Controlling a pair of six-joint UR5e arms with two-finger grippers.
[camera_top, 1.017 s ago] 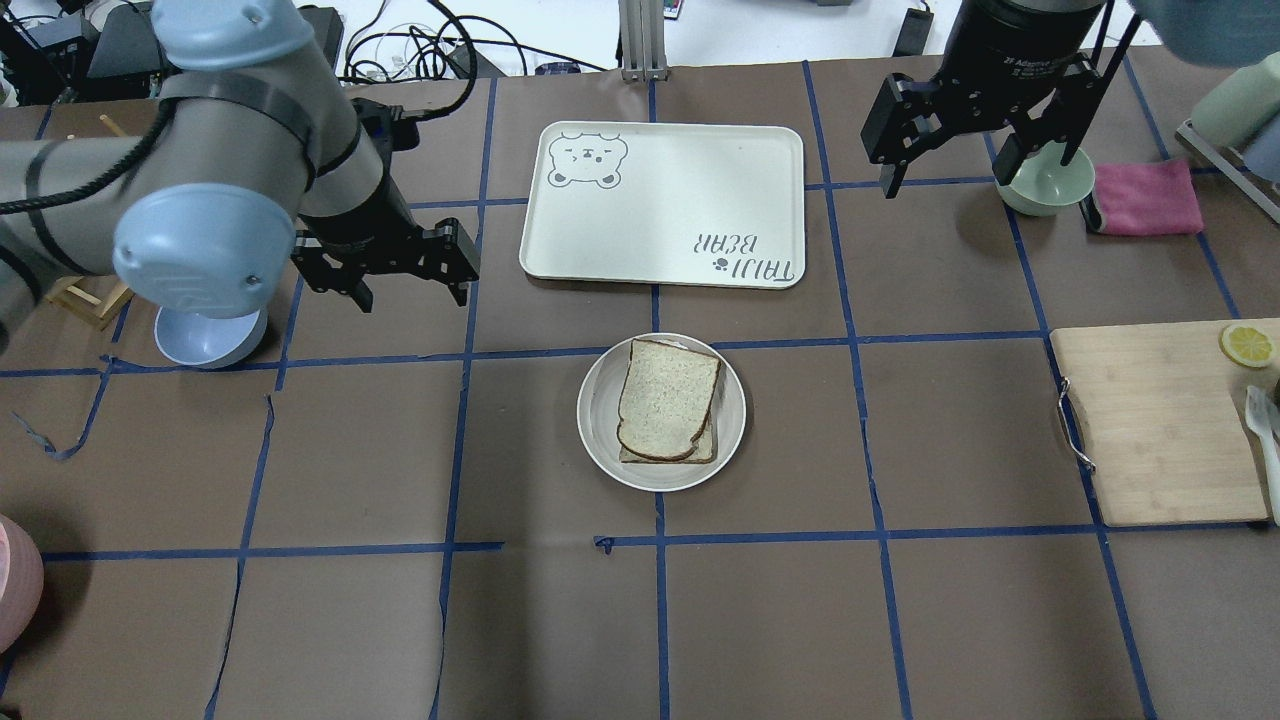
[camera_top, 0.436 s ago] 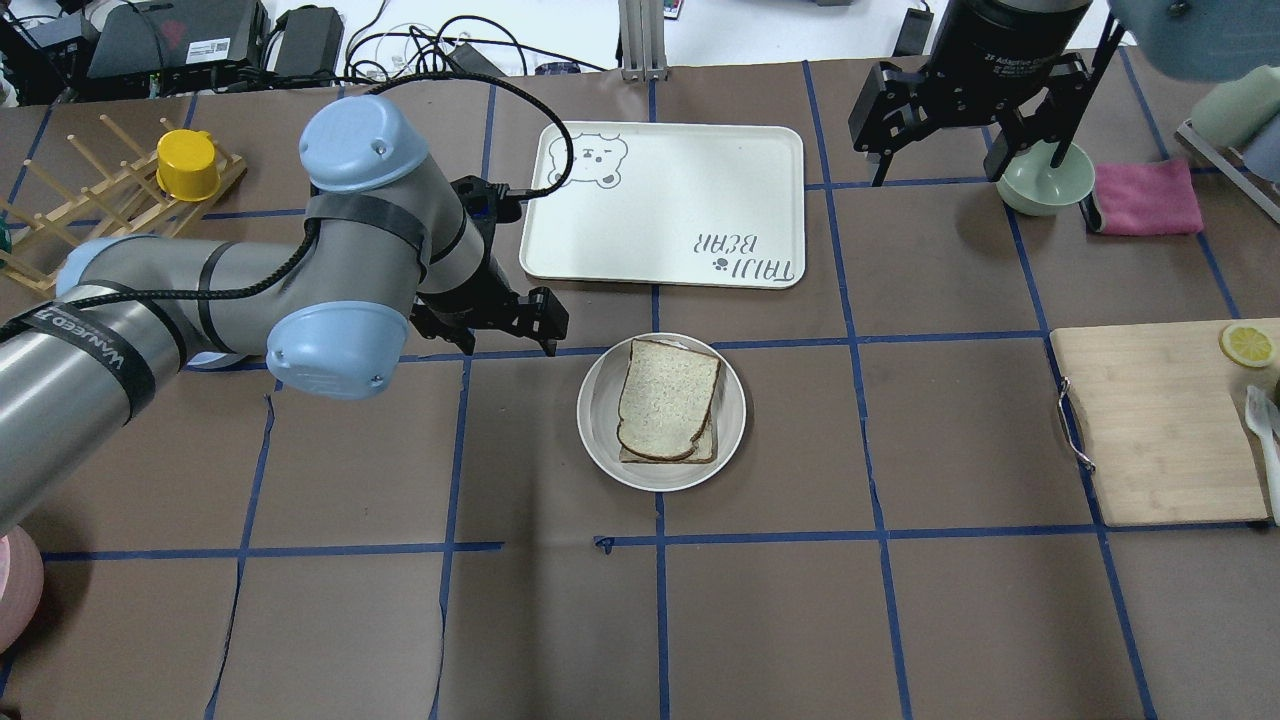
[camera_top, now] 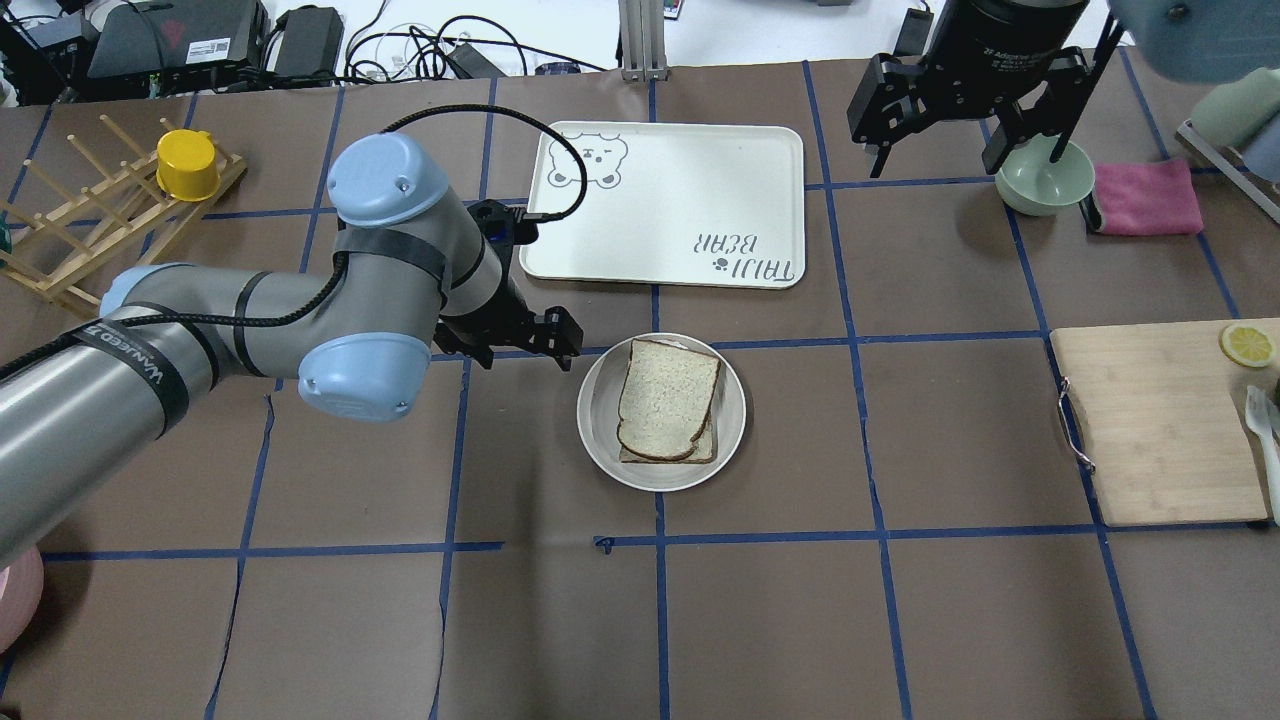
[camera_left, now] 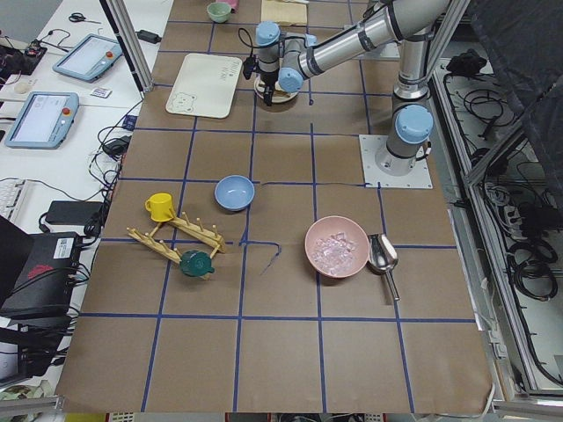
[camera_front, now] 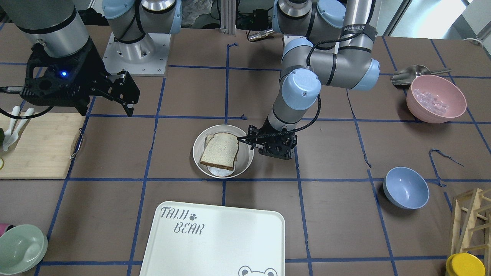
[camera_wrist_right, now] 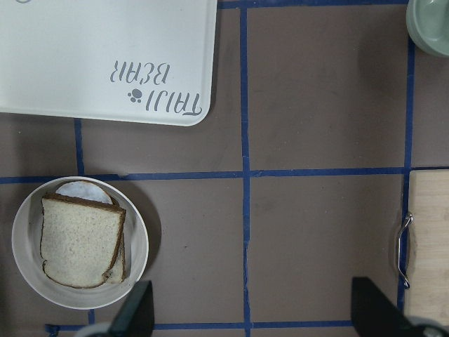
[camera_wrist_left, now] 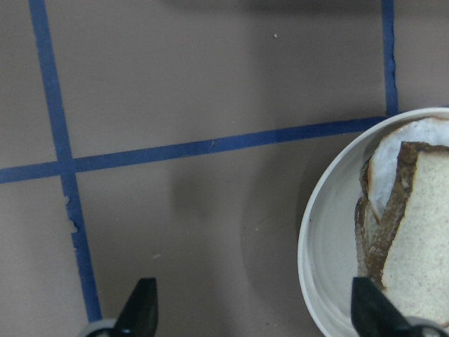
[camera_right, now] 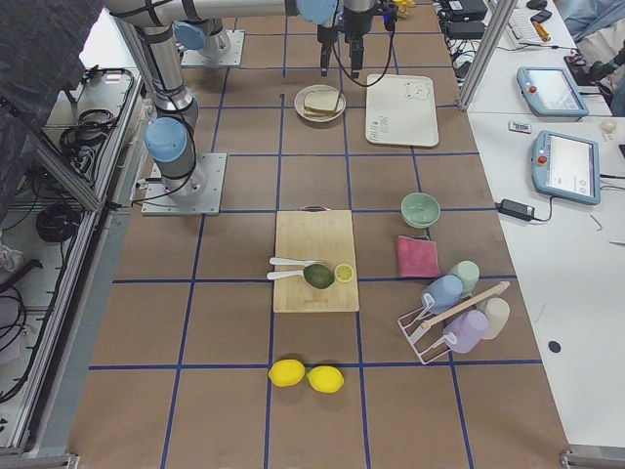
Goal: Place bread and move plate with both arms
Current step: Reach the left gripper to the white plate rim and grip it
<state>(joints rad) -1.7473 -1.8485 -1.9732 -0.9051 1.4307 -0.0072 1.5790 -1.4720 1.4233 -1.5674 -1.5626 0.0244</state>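
Swinging in over the last second, the left hand has crossed the surface and now hangs at the near-left rim of the plate, its fingers spread wide; in its wrist view one fingertip lies over the plate and the other outside it. The bread lies on the plate, atop a paler slice. The right hand, also open and empty, hangs well away from the plate, near the green bowl.
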